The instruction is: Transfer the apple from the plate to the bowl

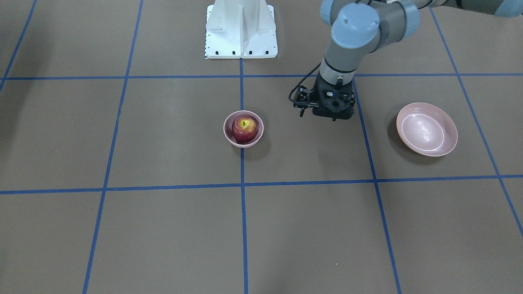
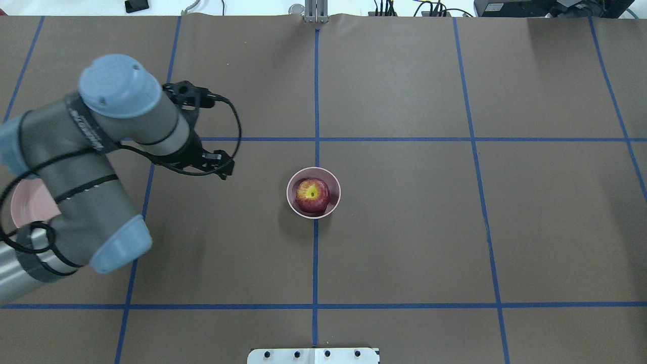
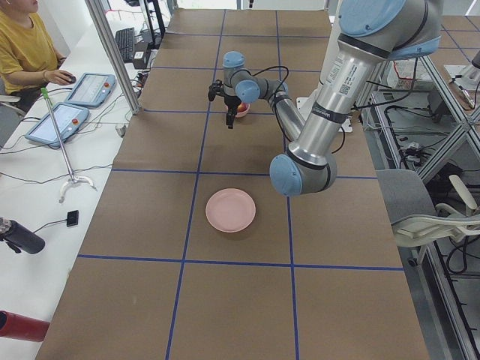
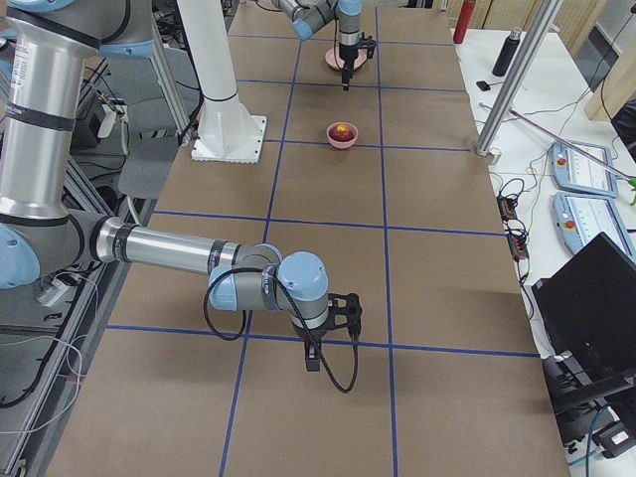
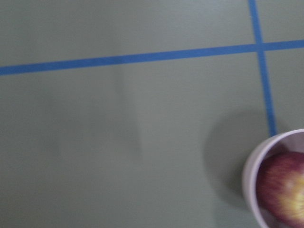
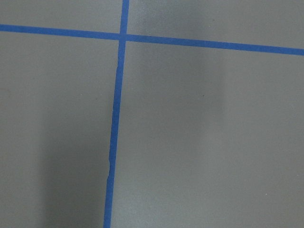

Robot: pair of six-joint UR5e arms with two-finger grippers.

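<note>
Red apple (image 1: 244, 129) in bowl (image 1: 226, 129), left gripper (image 1: 331, 110) nearby — pointing down

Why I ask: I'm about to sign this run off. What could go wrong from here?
The apple nearly fills the bowl, so a nudge might roll it out. The left hand hangs between the bowl and the empty plate; a low retreat could clip either.

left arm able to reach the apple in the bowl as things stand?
Probably yes. The left pincer hangs over bare table beside the bowl. Nothing stands between them, and the apple sits uncovered, open from above.
</note>
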